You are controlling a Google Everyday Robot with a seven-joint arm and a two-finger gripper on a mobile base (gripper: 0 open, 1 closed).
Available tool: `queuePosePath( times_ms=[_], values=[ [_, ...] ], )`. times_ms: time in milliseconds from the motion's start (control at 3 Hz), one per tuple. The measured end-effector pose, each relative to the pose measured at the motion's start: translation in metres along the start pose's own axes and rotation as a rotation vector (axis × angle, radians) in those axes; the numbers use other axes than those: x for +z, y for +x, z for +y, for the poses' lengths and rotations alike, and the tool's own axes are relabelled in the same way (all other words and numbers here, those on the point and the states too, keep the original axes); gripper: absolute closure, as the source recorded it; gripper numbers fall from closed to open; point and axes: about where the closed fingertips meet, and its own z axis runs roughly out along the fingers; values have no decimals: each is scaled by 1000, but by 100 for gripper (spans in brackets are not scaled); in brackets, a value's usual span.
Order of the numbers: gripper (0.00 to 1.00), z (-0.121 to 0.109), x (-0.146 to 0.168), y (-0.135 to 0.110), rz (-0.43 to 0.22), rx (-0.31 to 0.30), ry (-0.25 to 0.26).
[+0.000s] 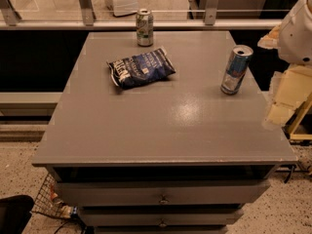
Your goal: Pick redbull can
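I am seeing the redbull can [236, 69] standing upright on the right side of the grey surface [161, 126]. The end effector [283, 99] is hanging at the frame's right edge, near the can but apart from it; it is spread open.

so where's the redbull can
The redbull can stands near the right edge of the table, right of the chip bag, with the gripper just beyond that edge.

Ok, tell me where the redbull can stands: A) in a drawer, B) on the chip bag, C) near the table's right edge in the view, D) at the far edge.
C: the redbull can stands near the right edge of the table, with the tool just off that edge.
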Motion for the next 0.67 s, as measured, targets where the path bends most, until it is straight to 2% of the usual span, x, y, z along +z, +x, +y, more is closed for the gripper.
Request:
queuePosePath(
  times_ms=[333,667],
  values=[
    [0,0,0,0,0,0,0],
    [0,-14,1,8,-68,43,42]
  ],
)
